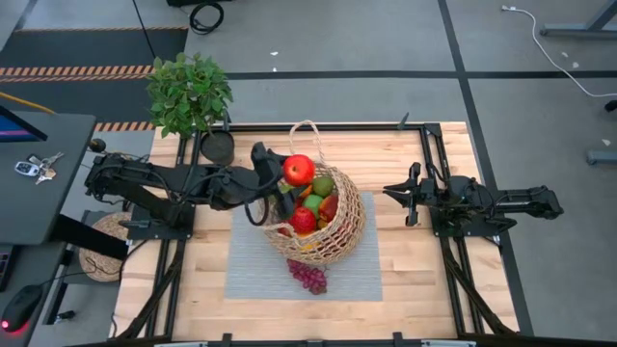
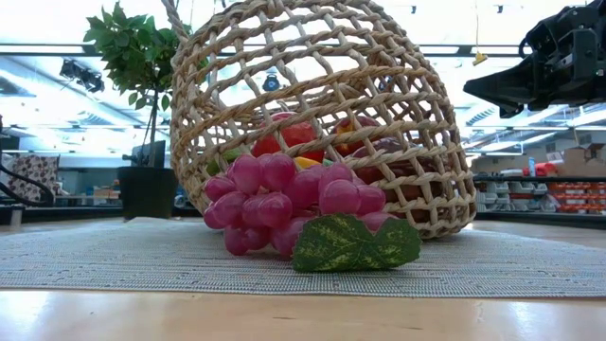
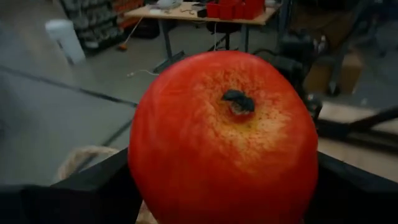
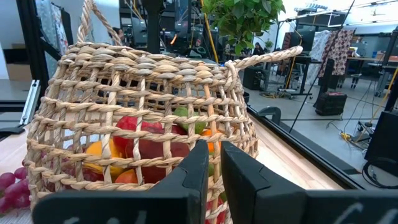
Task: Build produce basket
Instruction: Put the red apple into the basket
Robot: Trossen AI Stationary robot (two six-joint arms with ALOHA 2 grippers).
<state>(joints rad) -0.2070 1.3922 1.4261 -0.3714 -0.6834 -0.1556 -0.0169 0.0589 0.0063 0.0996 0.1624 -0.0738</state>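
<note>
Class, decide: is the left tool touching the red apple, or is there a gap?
Touching. The left wrist view shows the red apple pressed between the left tool's dark fingers, no gap either side.

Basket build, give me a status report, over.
Left end effector shut on red apple, above basket rim. Right end effector shut, empty, waiting right of basket. Basket upright on mat; grapes lie outside it.

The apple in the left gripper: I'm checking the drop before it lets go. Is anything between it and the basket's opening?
Nothing visible blocks it. The left gripper holds the red apple over the basket rim, above the fruit already inside. The thin handle loops just beyond the apple, not across its way down.
</note>
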